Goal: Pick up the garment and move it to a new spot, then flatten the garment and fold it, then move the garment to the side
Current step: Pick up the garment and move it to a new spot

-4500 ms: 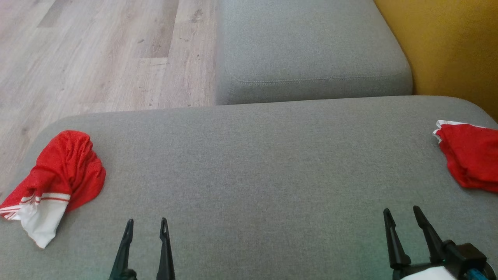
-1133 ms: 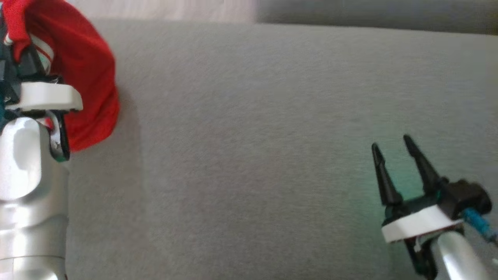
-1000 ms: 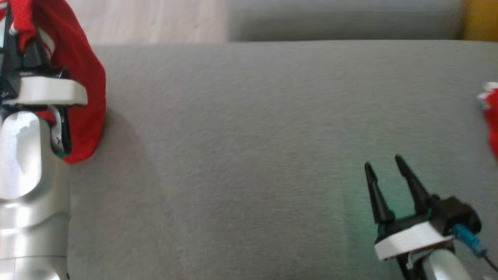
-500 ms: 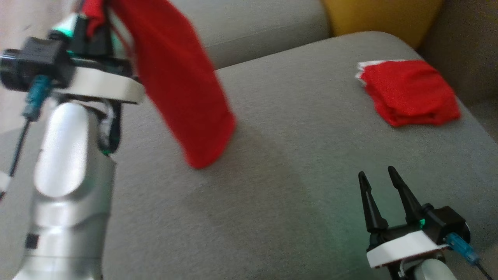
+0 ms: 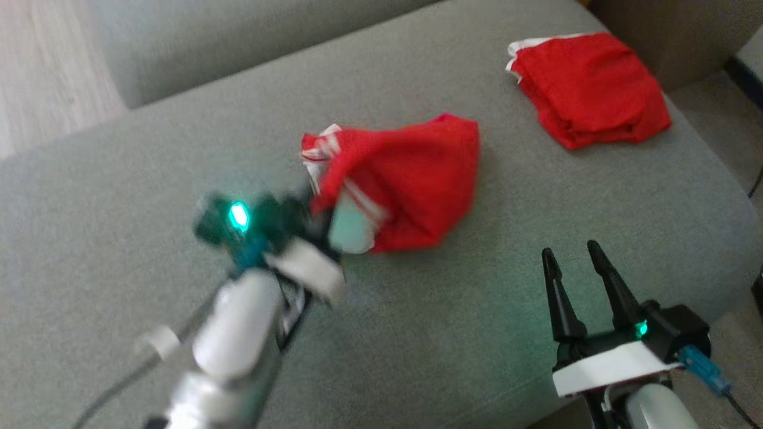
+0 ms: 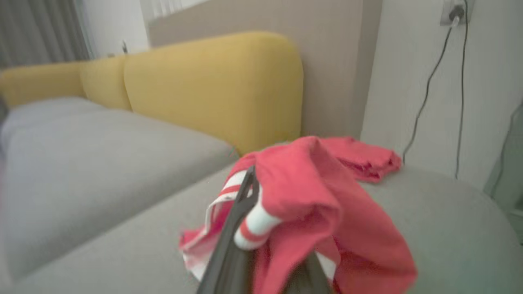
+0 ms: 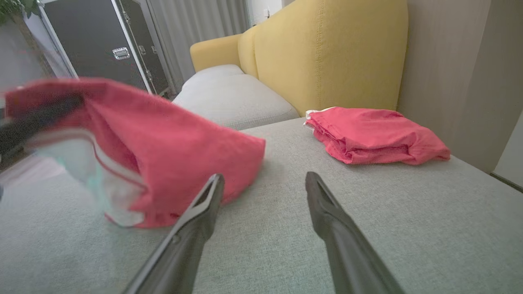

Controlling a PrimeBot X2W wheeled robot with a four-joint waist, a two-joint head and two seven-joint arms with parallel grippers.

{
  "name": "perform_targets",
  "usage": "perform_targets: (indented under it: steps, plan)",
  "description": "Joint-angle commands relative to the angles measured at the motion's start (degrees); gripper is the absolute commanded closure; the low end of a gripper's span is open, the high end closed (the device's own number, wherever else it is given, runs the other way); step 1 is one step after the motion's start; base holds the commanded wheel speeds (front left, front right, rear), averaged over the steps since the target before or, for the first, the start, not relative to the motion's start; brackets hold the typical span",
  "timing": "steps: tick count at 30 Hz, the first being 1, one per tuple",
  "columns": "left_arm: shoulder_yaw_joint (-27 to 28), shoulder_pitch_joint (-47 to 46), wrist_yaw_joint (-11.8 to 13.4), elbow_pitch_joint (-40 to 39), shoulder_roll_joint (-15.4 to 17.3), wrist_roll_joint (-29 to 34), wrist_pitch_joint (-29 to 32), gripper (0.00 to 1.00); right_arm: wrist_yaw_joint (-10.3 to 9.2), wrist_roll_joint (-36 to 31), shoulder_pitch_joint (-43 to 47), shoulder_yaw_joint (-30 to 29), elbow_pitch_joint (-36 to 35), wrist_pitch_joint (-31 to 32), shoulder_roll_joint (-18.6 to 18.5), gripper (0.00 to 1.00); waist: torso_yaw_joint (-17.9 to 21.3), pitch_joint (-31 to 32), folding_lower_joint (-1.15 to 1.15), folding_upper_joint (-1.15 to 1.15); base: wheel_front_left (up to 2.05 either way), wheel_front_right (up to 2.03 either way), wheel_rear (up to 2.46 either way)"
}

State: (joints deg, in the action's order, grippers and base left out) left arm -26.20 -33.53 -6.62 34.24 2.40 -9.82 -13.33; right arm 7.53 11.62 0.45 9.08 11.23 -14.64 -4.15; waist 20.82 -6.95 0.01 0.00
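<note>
A grey sofa cushion (image 5: 149, 179) seen from above, with two robot arms reaching over it. The left gripper (image 5: 310, 214), blurred in the head view, has its two dark fingers pressed together on a red garment (image 5: 417, 173), pinching it at the end with white trim and red stripes. From that gripper the cloth spreads forward and to its right in a loose, crumpled bunch, and its far end rests on the cushion. The left wrist view shows one dark finger (image 6: 241, 196) running up against the striped white band, with red fabric draped over and around the gripper. The right gripper (image 5: 570, 249) hovers low over the bare cushion with its fingers spread wide apart and nothing between them. The held garment lies ahead of this gripper and to its left, near but not touching it. A second red garment (image 5: 590, 83), folded into a neat stack with a white edge showing, sits well ahead of the right gripper and slightly to its right, apart from the held one. Behind the folded stack rises a yellow backrest (image 7: 335, 49). Pale wooden floor (image 5: 42, 65) shows beyond the cushion, far to the left of the left gripper.
</note>
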Motion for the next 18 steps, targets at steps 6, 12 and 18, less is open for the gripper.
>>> perform_targets:
  steps: [6, 12, 18]
  plan:
    - [-9.23, 4.53, -0.72, -1.48, 0.51, -7.04, -1.61, 0.00, -0.04, 0.16, -3.52, 1.44, -1.96, -0.36, 0.38, 0.00, -2.33, -3.08, -0.01, 0.00, 0.00, 0.00, 0.00]
    - [-11.31, 11.46, 2.29, -10.87, 0.49, -9.31, -1.65, 0.00, -0.04, -0.28, -1.82, 0.20, -1.93, -0.36, 0.43, 0.00, -6.29, 0.51, -0.01, 0.00, 0.00, 0.00, 0.00]
    - [-5.16, 22.53, 9.19, -18.86, 0.49, -6.36, -1.66, 0.00, -0.04, -0.93, 1.88, -1.17, -1.61, -0.36, -0.48, 0.00, -10.94, 6.41, -0.01, 0.00, 0.00, 0.00, 0.00]
